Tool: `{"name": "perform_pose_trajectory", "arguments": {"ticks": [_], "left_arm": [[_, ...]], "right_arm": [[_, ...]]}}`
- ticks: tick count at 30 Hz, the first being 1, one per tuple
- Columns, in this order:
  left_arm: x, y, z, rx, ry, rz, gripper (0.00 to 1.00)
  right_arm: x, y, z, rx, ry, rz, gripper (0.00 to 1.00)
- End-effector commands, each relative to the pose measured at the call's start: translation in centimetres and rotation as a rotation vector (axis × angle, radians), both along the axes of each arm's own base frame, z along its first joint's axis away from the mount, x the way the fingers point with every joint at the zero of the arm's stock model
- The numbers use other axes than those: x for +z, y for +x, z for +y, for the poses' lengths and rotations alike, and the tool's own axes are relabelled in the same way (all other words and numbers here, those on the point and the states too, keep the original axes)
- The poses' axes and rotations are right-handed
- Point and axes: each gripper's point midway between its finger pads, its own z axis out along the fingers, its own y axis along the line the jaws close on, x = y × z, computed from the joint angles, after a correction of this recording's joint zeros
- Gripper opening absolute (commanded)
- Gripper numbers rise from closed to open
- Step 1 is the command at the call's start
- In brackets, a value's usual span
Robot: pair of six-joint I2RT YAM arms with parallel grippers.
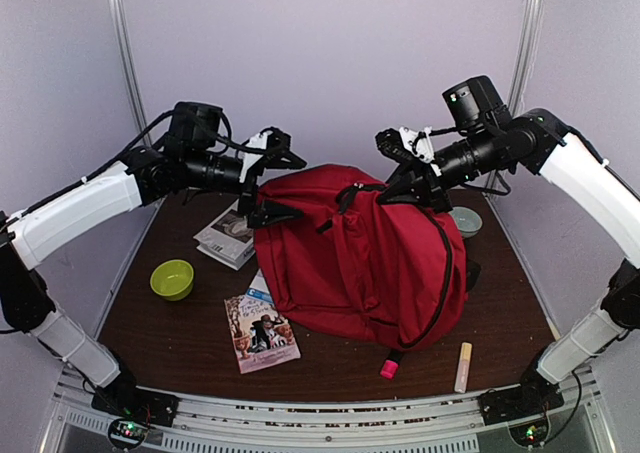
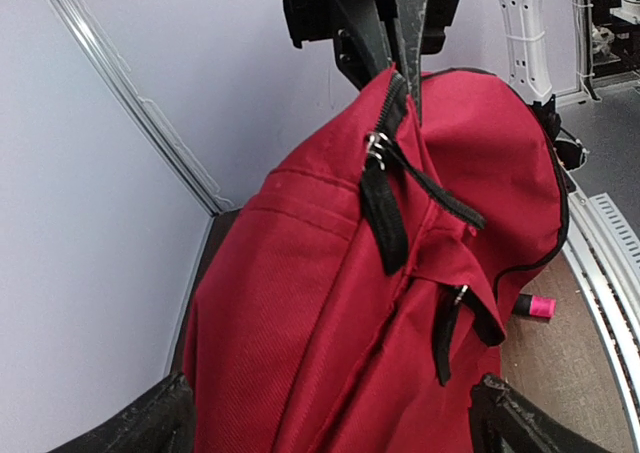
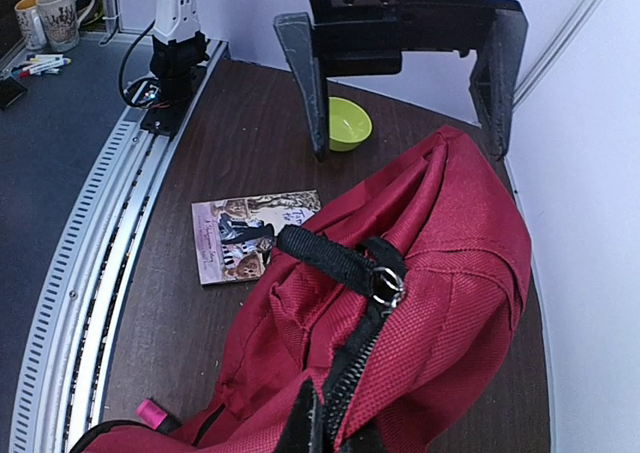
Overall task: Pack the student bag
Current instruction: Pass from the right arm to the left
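Bright, even light from overhead — no glare. The student bag (image 1: 360, 258) casts a soft shadow on the dark surface (image 1: 170, 338) at 6 o'clock. Overhead view sharp. The right wrist view bends the rail (image 3: 90, 263) at 9 o'clock; the left gripper (image 2: 335, 413) shows its jaws, at 5 and 7 o'clock, blurred.

This is a robotics lab cell. Plain white panels (image 1: 330, 53) set in aluminium posts (image 1: 125, 43) wall in a dark brown worktop (image 1: 330, 368). A slotted metal rail (image 1: 330, 420) runs along its near edge, with arm bases (image 1: 135, 405) bolted to it, cables trailing and small green lights lit. Beyond the rail, on a grey surface, two mugs (image 3: 62, 13) stand near loose marker pens (image 3: 35, 66).
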Motion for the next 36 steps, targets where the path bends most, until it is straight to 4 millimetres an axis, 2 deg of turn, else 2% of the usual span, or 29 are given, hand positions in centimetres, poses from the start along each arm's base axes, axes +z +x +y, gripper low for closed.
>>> {"name": "perform_pose_trajectory", "arguments": {"ticks": [1,6,9,12,17,18,20,21,23,24,25,26,28,29,30,31,33,36], "left_arm": [[2.5,0.0,-0.8,-0.051,-0.054,-0.085,0.98],[3.1,0.8,-1.9,-0.052,-0.062,-0.085,0.98],[3.2,0.2,-3.2,-0.097,-0.059,-0.083,0.98],[2.3,-0.5,-4.2,-0.159,-0.055,-0.04,0.98],[-0.6,0.4,-5.2,-0.153,-0.018,0.058,0.95],[-1.3,0.5,-5.3,-0.149,-0.005,0.074,0.91],[-1.8,0.1,-5.3,-0.166,0.007,0.11,0.72],[-1.6,-0.3,-5.1,-0.184,0.0,0.124,0.58],[-0.8,-1.2,-4.9,-0.208,-0.017,0.129,0.16],[-0.4,-1.2,-4.7,-0.196,-0.029,0.126,0.0],[-0.1,-1.0,-4.5,-0.161,-0.043,0.136,0.0],[0.4,-0.6,-4.3,-0.122,-0.064,0.116,0.0],[1.9,0.4,-3.7,-0.015,-0.123,0.116,0.0],[2.6,0.9,-3.3,0.037,-0.151,0.118,0.0],[3.5,1.4,-3.0,0.085,-0.182,0.124,0.0],[4.6,1.8,-2.5,0.133,-0.217,0.13,0.0],[5.9,3.2,-1.7,0.248,-0.273,0.16,0.0],[7.1,5.3,-0.2,0.428,-0.33,0.222,0.0]], "right_arm": [[3.1,-1.9,0.4,0.108,0.093,-0.083,0.0],[3.4,-2.3,0.5,0.131,0.101,-0.088,0.0],[3.6,-2.2,0.5,0.132,0.107,-0.098,0.0],[4.1,-2.4,0.5,0.136,0.116,-0.106,0.0],[4.3,-2.5,0.5,0.14,0.124,-0.124,0.0],[4.3,-2.4,0.4,0.139,0.124,-0.129,0.0],[4.1,-2.2,0.4,0.13,0.122,-0.138,0.0],[4.1,-2.2,0.4,0.125,0.124,-0.143,0.0],[4.4,-1.7,0.3,0.088,0.144,-0.156,0.0],[4.7,-1.0,0.2,0.048,0.163,-0.174,0.0],[5.3,-0.2,0.1,-0.017,0.193,-0.174,0.0],[5.9,0.9,-0.1,-0.093,0.223,-0.19,0.12],[8.4,3.3,-0.9,-0.268,0.332,-0.238,0.45],[9.3,4.3,-1.7,-0.357,0.377,-0.238,0.56],[10.2,5.1,-2.5,-0.444,0.422,-0.224,0.63],[11.3,5.7,-3.4,-0.526,0.469,-0.213,0.66],[13.5,6.1,-5.3,-0.652,0.584,-0.146,0.65],[15.3,4.9,-6.2,-0.683,0.792,0.021,0.5]]}}
